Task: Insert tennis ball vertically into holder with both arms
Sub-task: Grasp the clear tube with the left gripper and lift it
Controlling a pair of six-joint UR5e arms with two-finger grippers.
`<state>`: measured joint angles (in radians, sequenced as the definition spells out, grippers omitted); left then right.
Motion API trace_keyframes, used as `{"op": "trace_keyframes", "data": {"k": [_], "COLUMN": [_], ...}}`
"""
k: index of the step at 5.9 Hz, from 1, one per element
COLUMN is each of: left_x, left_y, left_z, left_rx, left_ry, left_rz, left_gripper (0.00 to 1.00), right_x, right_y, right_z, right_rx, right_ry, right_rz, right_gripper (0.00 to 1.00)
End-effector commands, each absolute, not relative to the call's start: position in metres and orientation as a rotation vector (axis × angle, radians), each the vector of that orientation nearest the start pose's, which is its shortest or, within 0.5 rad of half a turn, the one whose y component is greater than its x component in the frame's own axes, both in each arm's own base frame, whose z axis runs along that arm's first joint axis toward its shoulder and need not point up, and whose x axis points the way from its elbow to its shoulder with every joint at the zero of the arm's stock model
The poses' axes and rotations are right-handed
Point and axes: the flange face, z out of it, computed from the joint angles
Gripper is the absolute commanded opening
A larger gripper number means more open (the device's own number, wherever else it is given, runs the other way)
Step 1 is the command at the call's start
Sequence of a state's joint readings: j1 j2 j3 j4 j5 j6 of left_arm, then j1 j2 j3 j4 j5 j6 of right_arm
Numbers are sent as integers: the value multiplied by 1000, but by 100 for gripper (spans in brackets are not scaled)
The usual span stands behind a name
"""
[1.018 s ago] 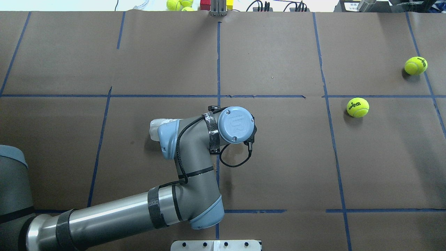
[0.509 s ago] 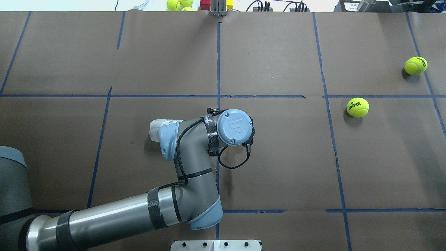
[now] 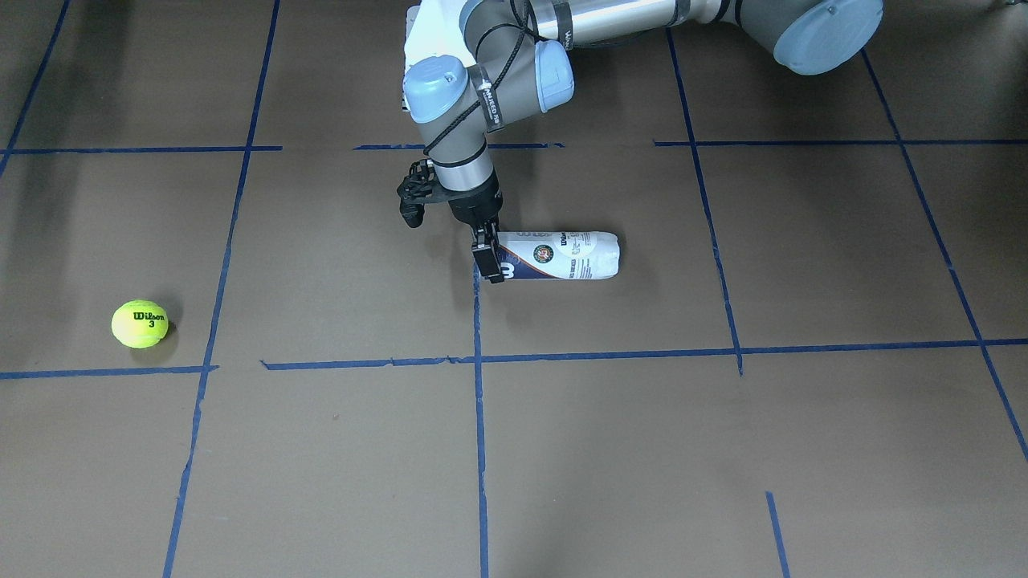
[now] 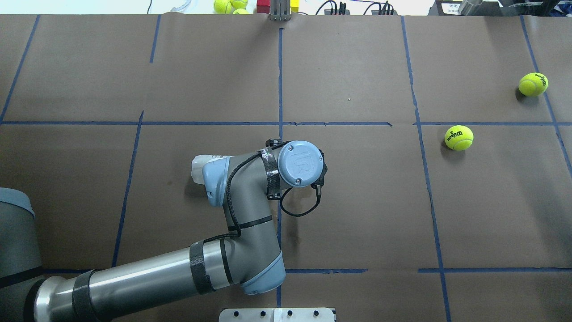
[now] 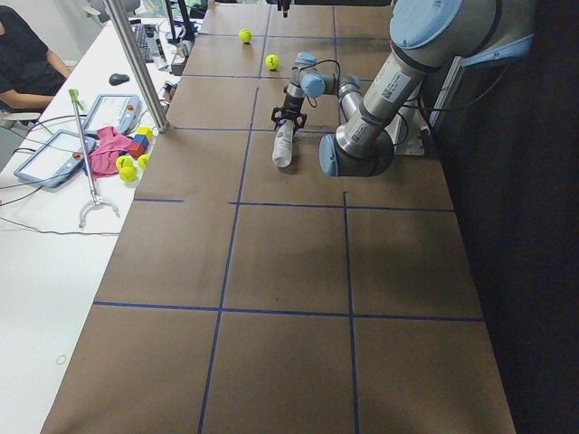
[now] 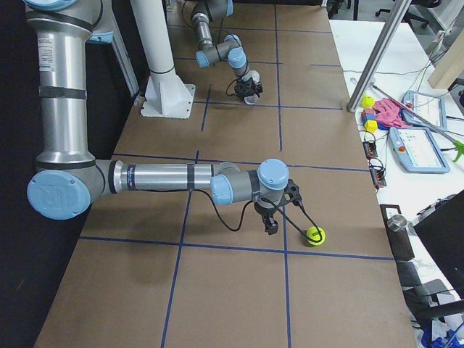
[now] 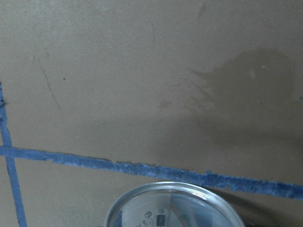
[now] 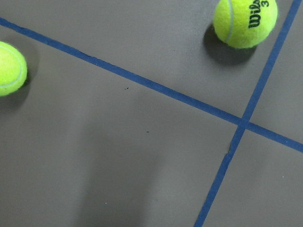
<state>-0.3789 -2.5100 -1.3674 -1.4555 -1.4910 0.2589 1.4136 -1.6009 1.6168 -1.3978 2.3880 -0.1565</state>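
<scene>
The holder is a clear can with a navy and white label. It lies on its side on the brown table, and its closed end pokes out from under my left arm in the overhead view. My left gripper points down over the can's open end, fingers straddling it and seemingly open. The metal rim fills the bottom of the left wrist view. Two tennis balls lie far right. My right gripper hangs by a ball; it is open.
Spare tennis balls and coloured blocks sit beyond the table's far edge. A white base plate is at the near edge. A metal pole and an operator's desk flank the table's far side.
My left wrist has moved a little lower over the can's open end, then nearly stopped. The can and both balls have not moved.
</scene>
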Motion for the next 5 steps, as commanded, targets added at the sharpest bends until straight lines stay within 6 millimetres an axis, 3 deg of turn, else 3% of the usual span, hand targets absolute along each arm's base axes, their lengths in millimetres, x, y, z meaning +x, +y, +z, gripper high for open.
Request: {"op": "trace_keyframes", "data": {"k": [1,2,3,4,5], "left_x": [652,629,591,570,550], "left_y": [-413,-410,-402,-402,-411], "left_z": [145,118,73,35,15], "left_rx": [706,774,873,1042,1160], "left_ry": [262,296,388,551,704], "left_rz": [1358,1335,1217,1045,881], "left_gripper": [75,74,74,74,74], "right_x": [-17,-17,-17,-17,-17], "right_y": [-493,-493,-493,-493,-494], "right_z": [629,629,628,626,626], "right_rx": [178,180,181,184,185], "right_ry": [-820,-820,-820,-821,-822], "right_rz": [-373,-374,-373,-373,-375], "right_gripper": [100,100,100,100,100]}}
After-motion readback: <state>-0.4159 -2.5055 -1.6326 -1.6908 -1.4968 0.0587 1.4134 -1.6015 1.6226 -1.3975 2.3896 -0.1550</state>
